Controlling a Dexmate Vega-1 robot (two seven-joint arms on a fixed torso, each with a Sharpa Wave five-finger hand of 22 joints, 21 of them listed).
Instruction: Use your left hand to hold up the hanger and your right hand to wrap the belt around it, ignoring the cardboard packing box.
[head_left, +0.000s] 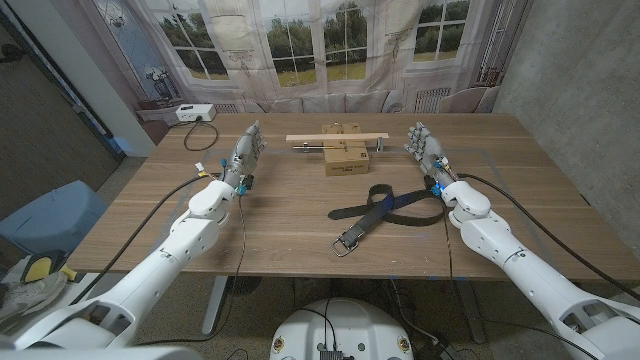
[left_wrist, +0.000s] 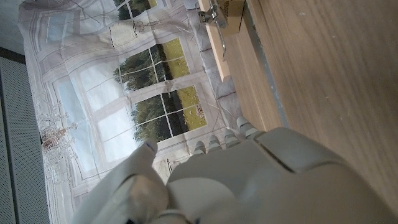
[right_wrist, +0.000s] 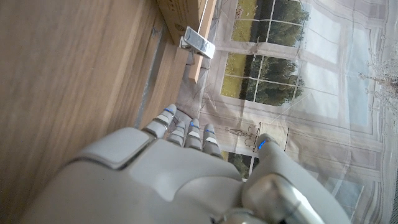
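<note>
Wooden clip hanger (head_left: 336, 139) rests against the cardboard box (head_left: 345, 158); my empty, spread left hand (head_left: 243, 152) and right hand (head_left: 425, 148) risk nudging the box, belt (head_left: 385, 208) untouched.

Soft, even light falls on the bench (head_left: 300, 215), with only faint shadows and no glare. The head view is sharp; both wrist views show the near hands slightly blurred.

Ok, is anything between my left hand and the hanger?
Nothing visible: bare table lies between the left hand and the hanger. The hanger rests on the cardboard box, its ends sticking out past the sides, so the fingers can reach it from the side.
</note>
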